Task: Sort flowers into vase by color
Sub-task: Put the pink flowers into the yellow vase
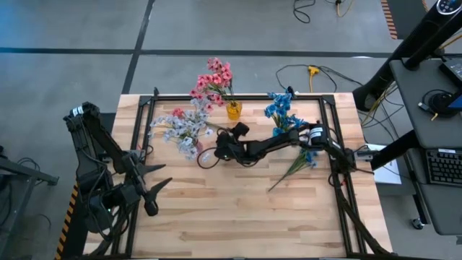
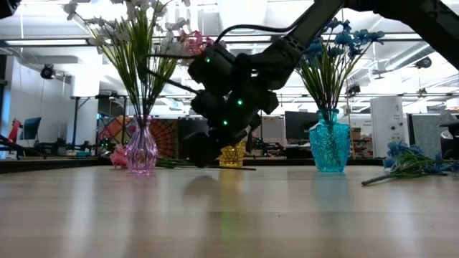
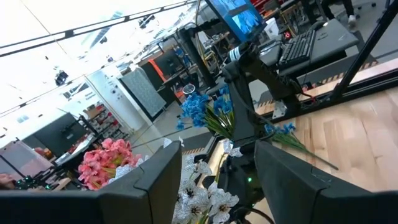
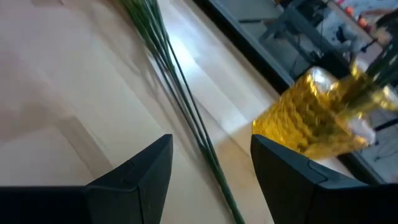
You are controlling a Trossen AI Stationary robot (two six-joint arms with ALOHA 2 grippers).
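Stems point(image 4: 186, 106) of a loose sprig lie flat on the surface point(image 1: 238, 209) beside the yellow vase point(image 4: 314, 121), so the right tool point(image 4: 211, 165) hangs low over them, jaws spread and empty, while the left tool point(image 1: 155, 189) waits open at the near left.

A wooden table point(image 1: 238, 209) fills the middle of the frame. Near its upper edge stand pink flowers point(image 1: 214, 78) in a yellow vase point(image 1: 233, 110), with blue flowers point(image 1: 280, 108) to their right and white flowers point(image 1: 182, 130) to their left. The right gripper point(image 1: 216, 150) reaches leftward across the table, just below the yellow vase and beside the white flowers. A loose blue sprig point(image 1: 299, 162) lies right of centre. The left gripper point(image 1: 155, 180), fingers spread, waits at lower left.
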